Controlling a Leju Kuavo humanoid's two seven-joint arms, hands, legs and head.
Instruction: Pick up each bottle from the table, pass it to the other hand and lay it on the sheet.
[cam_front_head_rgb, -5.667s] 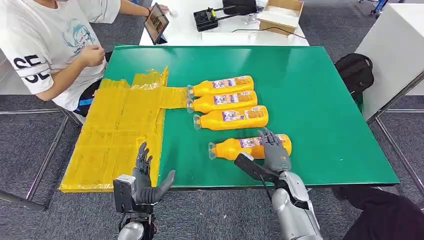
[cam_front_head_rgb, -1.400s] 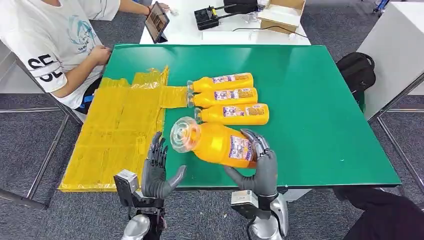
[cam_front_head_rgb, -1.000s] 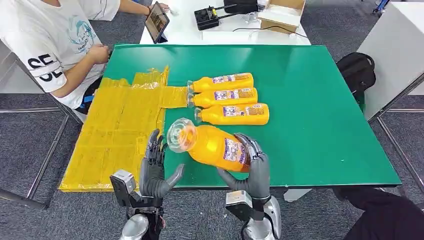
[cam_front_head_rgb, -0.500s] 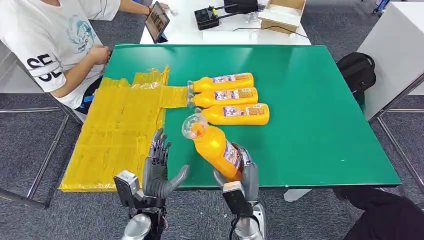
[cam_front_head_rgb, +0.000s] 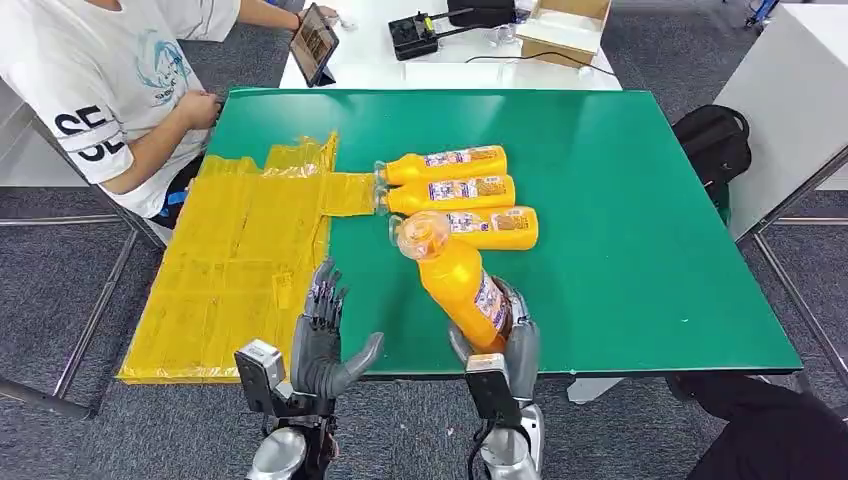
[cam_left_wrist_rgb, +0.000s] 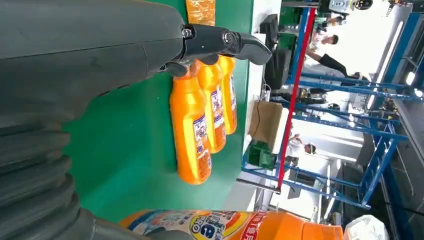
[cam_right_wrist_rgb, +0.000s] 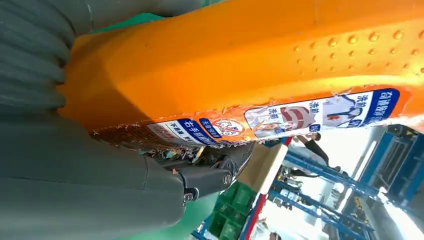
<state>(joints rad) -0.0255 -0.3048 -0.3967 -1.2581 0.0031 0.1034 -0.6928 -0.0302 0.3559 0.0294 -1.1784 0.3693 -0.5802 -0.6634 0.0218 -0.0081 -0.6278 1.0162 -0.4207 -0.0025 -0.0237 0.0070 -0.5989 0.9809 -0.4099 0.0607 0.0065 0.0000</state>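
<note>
Held bottle: you see an orange plastic bottle with a clear cap and a printed label raised above the near edge of the table, tilted, its cap end pointing away from the robot and its base down in the right hand. In the right wrist view its orange body lies against the palm.
Right hand: the right hand grips the bottle's lower end, thumb on one side and fingers wrapped round the other.
Left hand: the left hand stands just beside the held bottle, holding nothing, fingers upright and spread, thumb out towards the bottle; not touching it.
Other bottles: three more orange labelled bottles lie side by side on the table, caps towards the sheet; the held bottle's cap overlaps the nearest one in the head view. The left wrist view shows them in a row.
Sheet: a crinkled yellow plastic sheet covers the table's left part; no bottle lies on it.
Table: green-topped table.
Cardboard box: an open brown box sits on the white table beyond; you cannot tell its contents.
Person: a seated person in a white printed T-shirt is at the far left corner, with a tablet propped nearby.
Bag: a black bag rests on the floor right of the table.
</note>
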